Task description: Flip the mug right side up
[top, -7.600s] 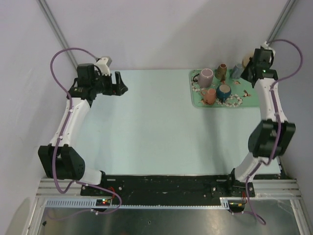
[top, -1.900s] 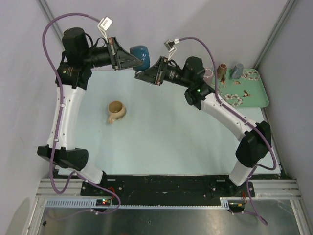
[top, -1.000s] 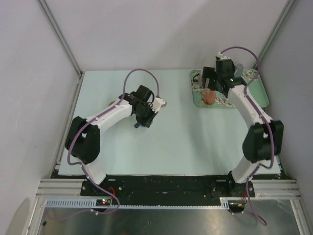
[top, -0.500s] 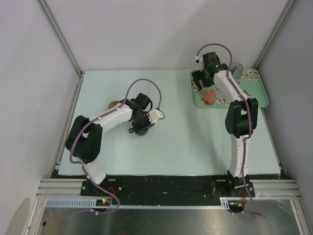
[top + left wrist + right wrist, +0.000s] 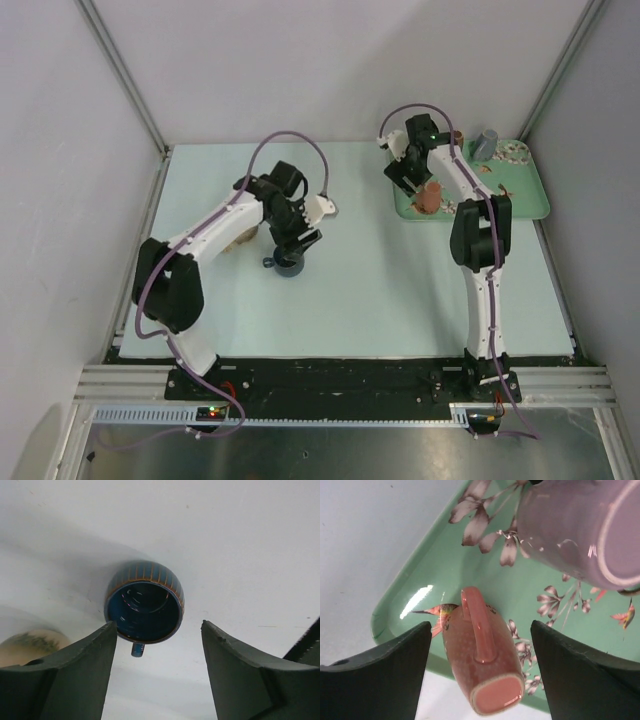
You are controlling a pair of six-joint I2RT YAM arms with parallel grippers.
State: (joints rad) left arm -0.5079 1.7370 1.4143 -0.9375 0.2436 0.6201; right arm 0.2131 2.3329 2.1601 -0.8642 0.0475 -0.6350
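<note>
Mug point(image 5: 144, 602), blue, upright on white table point(image 5: 240, 540)
We note the left gripper point(image 5: 157, 624) spread wide above it, touching nothing; the right gripper point(image 5: 480, 625), also spread, hangs over a pink mug point(image 5: 492, 680) standing upside down on the green floral tray point(image 5: 420, 587)

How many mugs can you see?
6: blue mug and tan mug on the table; pink mug, lilac mug, brown mug, grey mug on the tray. More may be hidden.
</note>
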